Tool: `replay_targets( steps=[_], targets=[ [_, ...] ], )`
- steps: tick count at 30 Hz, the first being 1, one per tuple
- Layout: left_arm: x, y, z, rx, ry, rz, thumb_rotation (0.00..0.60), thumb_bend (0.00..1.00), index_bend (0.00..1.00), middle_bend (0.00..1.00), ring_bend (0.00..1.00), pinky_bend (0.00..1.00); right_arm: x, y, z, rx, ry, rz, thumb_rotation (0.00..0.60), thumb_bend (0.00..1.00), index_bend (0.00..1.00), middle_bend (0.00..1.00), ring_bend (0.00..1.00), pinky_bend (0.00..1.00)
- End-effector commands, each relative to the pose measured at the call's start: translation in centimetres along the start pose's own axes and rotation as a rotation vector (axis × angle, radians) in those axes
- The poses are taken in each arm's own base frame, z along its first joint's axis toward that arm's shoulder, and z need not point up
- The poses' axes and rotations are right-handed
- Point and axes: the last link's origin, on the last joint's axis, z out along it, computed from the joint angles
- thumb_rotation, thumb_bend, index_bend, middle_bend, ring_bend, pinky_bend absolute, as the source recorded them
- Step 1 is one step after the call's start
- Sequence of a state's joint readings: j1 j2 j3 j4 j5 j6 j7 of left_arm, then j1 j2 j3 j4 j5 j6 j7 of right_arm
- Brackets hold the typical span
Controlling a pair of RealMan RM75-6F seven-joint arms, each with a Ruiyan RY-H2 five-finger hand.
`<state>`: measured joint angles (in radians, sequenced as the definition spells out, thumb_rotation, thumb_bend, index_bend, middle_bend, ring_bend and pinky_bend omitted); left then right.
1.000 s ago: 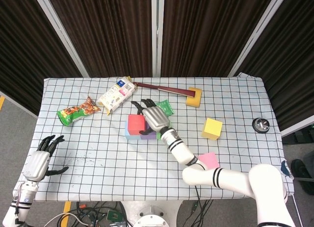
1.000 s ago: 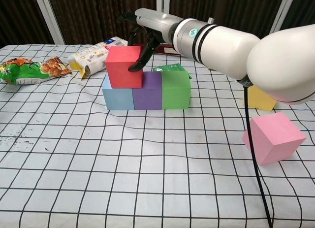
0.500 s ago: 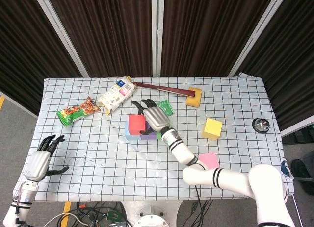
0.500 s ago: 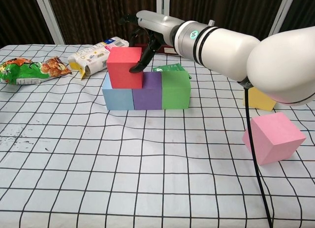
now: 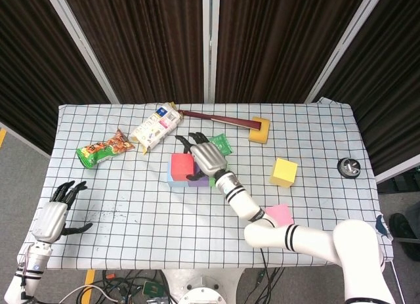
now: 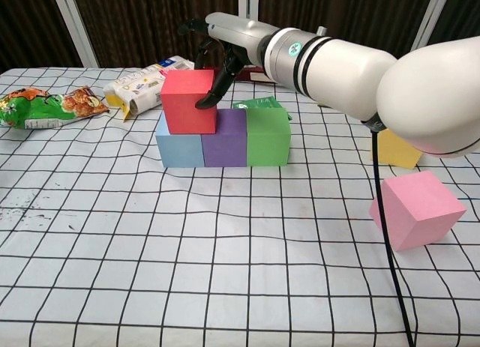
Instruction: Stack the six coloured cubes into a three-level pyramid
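Six coloured cubes, positions given relative to the purple cube (image 6: 230, 138). The purple cube is sitting upright at the middle of a three-cube base row on the checked cloth. The light blue cube (image 6: 179, 148) is touching its left face, and the green cube (image 6: 268, 136) is touching its right face. The red cube (image 6: 188, 101) is resting on the second level, overlapping the blue cube and the purple cube's left part, turned slightly out of line with the row. The yellow cube (image 5: 284, 172) is lying well apart to the right. The pink cube (image 6: 417, 208) is lying well apart to the right and nearer the robot, tilted.
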<state>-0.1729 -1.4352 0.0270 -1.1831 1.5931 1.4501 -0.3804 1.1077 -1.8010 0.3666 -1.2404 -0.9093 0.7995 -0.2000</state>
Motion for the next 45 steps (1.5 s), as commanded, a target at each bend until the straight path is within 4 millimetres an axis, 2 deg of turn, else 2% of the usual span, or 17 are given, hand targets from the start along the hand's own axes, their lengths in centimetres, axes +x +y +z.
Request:
replay_targets(
  steps=[1,27,32,41,45],
  targets=[
    [-0.01,0.02,-0.03,-0.001,0.000,0.000,0.600,0.00,0.07,0.17,0.04,0.07,-0.03,0.03,-0.02,-0.001,-0.001,0.001,0.600,0.16,0.00,0.44,0.00,0.00],
    [0.01,-0.01,0.10,-0.002,-0.002,-0.005,0.600,0.00,0.07,0.17,0.04,0.07,-0.27,0.24,0.05,-0.011,-0.007,-0.003,0.600,0.16,0.00,0.43,0.00,0.00],
    [-0.02,-0.04,0.07,-0.002,-0.002,-0.005,0.600,0.00,0.07,0.17,0.04,0.07,-0.30,0.34,-0.02,-0.011,-0.012,-0.004,0.600,0.15,0.00,0.38,0.00,0.00],
    [-0.02,0.00,0.09,-0.004,-0.002,-0.006,0.600,0.00,0.07,0.17,0.04,0.07,-0.16,0.32,-0.14,-0.001,-0.021,0.003,0.600,0.07,0.00,0.19,0.00,0.00],
    [0.02,0.03,0.12,-0.005,0.000,-0.008,0.600,0.00,0.07,0.17,0.04,0.07,-0.02,0.29,-0.33,0.007,-0.023,0.008,0.600,0.04,0.00,0.15,0.00,0.00]
  ],
)
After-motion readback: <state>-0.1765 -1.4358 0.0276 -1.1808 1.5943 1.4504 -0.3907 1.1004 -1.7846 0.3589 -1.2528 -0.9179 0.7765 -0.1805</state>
